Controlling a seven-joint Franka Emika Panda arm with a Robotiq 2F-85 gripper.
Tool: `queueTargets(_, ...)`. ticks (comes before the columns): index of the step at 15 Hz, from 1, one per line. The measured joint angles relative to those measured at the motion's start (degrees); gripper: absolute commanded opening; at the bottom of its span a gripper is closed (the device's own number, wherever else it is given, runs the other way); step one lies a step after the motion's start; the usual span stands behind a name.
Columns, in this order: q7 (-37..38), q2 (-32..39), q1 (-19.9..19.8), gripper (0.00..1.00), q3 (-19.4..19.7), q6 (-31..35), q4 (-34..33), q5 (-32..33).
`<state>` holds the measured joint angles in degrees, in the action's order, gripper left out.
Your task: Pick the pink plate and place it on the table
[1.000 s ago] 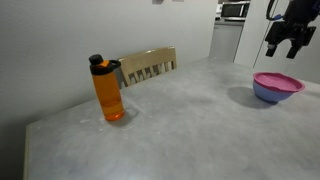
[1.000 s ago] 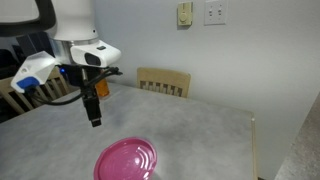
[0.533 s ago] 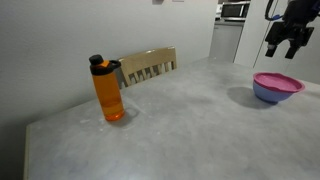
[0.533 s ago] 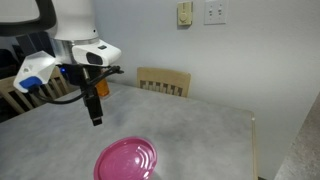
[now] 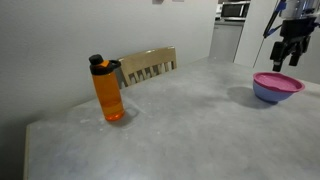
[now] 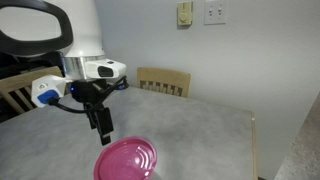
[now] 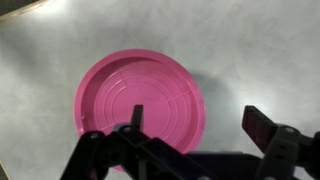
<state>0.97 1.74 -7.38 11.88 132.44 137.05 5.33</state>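
Note:
The pink plate (image 7: 140, 100) lies flat under my gripper and fills the middle of the wrist view. In an exterior view it rests on top of the lavender-blue bowl (image 5: 272, 95), as a pink rim (image 5: 277, 80). It shows as a pink disc at the bottom of an exterior view (image 6: 127, 160). My gripper (image 7: 200, 118) is open and empty. It hangs just above the plate, with one finger over the plate and the other past its rim over the grey table (image 7: 250, 50). It shows in both exterior views (image 5: 285, 62) (image 6: 103, 135).
An orange bottle with a black cap (image 5: 108, 90) stands on the table (image 5: 180, 120). A wooden chair (image 5: 148, 66) (image 6: 163, 81) stands behind the table by the wall. The table's right edge (image 6: 255, 140) is near.
My gripper has moved down and sideways toward the pink plate. The plate, bowl and bottle have not moved.

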Motion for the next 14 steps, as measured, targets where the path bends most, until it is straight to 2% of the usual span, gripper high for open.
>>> queueTargets(4,-3.26,4.68,-0.81,1.0,0.07,6.61,0.05,0.28)
queueTargets(10,-15.52,8.65,-3.68,1.0,-0.27,13.19,0.94,-9.66)
queueTargets(14,-18.95,9.22,-4.56,1.0,-1.1,13.95,1.04,-12.69)
